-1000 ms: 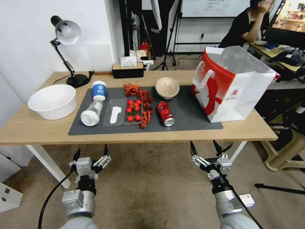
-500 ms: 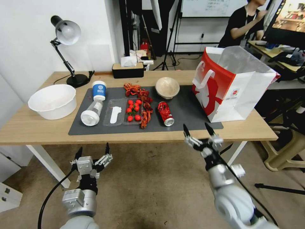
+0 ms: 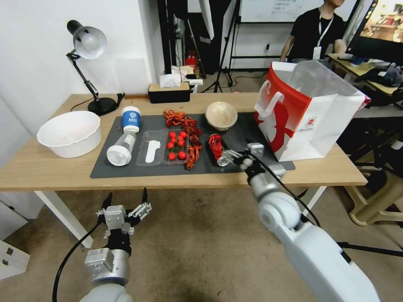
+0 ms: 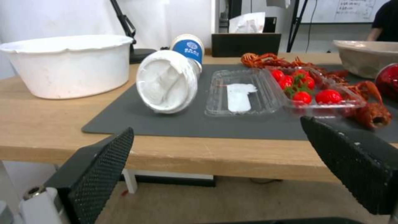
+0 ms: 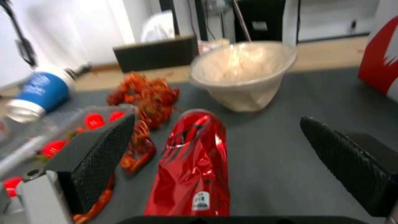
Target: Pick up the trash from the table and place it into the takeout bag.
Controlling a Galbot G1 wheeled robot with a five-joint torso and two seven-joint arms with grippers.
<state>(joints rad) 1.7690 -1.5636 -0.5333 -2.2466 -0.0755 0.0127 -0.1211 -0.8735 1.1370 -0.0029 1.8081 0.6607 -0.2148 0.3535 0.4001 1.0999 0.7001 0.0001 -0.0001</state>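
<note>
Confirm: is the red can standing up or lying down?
Lying down. The crushed red can rests on its side on the dark mat, between the right hand's open fingers, not yet gripped.

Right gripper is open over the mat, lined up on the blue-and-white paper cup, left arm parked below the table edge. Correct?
Not quite. The right gripper is open over the mat, but it is lined up on the crushed red can, not the paper cup; the right wrist view shows the can between its jaws. The left gripper does sit parked below the table edge.
</note>
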